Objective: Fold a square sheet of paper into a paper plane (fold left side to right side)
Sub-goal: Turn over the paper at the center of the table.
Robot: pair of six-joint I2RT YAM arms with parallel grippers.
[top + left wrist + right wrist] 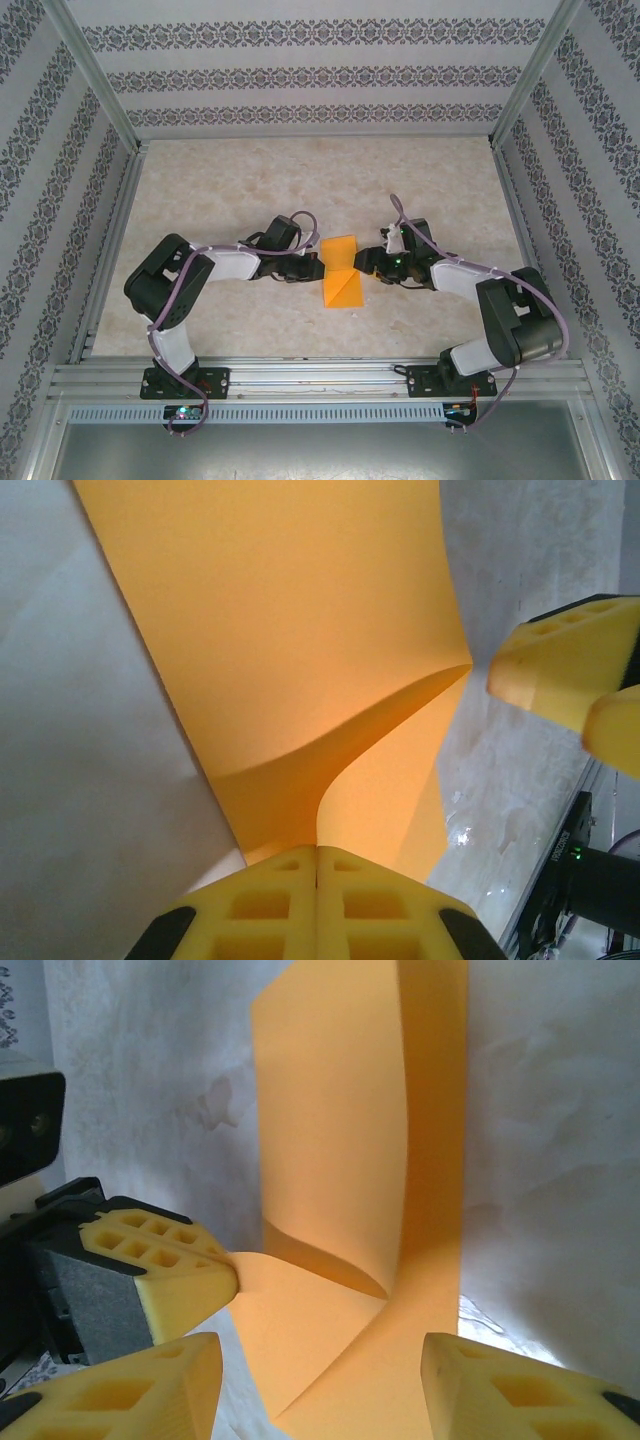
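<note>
Your left gripper pinches the left edge of the square sheet of paper; right gripper open, empty, straddling its right edge.

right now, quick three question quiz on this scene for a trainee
1. True or false: the left gripper is shut on the paper.
2. The right gripper is: A open, B shut on the paper, C pressed flat on the table.
3. Fill in: in the top view the paper lies ____ the two grippers.
Key: 1 true; 2 A; 3 between.
</note>
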